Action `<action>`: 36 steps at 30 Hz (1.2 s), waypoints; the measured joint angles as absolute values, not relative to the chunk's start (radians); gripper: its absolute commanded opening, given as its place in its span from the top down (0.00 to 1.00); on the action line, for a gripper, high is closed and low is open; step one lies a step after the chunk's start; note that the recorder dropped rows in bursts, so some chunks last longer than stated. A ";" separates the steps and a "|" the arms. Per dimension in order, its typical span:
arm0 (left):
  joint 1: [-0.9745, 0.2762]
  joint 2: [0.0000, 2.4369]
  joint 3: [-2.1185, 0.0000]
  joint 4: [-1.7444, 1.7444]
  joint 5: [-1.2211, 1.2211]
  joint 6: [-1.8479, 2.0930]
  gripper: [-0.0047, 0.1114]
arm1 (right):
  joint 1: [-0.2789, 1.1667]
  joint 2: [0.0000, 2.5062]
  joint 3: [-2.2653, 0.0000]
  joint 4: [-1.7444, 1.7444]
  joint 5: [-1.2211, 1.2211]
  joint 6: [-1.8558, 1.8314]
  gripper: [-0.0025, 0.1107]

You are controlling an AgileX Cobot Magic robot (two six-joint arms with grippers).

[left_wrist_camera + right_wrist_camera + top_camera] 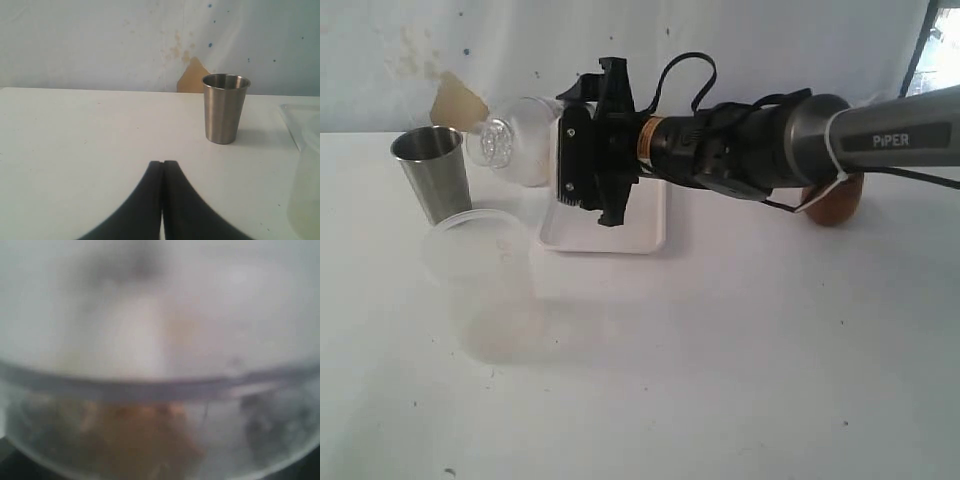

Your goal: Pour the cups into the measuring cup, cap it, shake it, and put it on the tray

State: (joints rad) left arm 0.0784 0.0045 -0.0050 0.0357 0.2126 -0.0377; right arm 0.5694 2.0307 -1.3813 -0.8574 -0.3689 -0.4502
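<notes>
**Capped measuring cup held sideways over the tray**

The left gripper (163, 163) idles well above the table (75, 150), its fingers pressed together on nothing. The steel tumbler (226, 107) stands upright well ahead of their tips, which suggests its pour is over. Just beside the tumbler sits the frosted tub (478, 245), well clear of both sets of fingers.

The measuring cup (525, 140) lies on its side in the air. Its cap (492, 142) appears to be seated on the end pointing away from the right gripper (575, 150). That gripper's fingers stand wide and are clamped across the cup's body. The right wrist view is filled with blurred clear plastic and brownish contents right at the fingers. Holding it sideways with the lid on suits shaking, so I judge that to be the step in hand.

The tray (650, 228) lies directly beneath the fingers. The set-down should need little more than turning the cup upright and lowering it. The wooden cup (835, 205) rests far behind the fingers, beside the arm.
</notes>
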 measured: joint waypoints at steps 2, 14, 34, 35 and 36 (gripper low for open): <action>0.078 0.004 -0.005 0.036 0.213 -0.038 0.96 | 0.569 2.031 -1.384 -0.857 -0.354 -0.485 0.98; 0.078 0.004 -0.005 0.036 0.213 -0.038 0.96 | 0.569 2.031 -1.384 -0.857 -0.322 -0.685 0.98; 0.078 0.004 -0.005 0.036 0.213 -0.038 0.96 | 0.587 2.031 -1.415 -0.859 -0.306 -0.857 0.98; 0.078 0.004 -0.005 0.036 0.213 -0.038 0.96 | 0.597 2.031 -1.426 -0.859 -0.306 -0.866 0.98; 0.078 0.004 -0.005 0.036 0.213 -0.038 0.96 | 0.599 2.031 -1.431 -0.859 -0.306 -0.879 0.98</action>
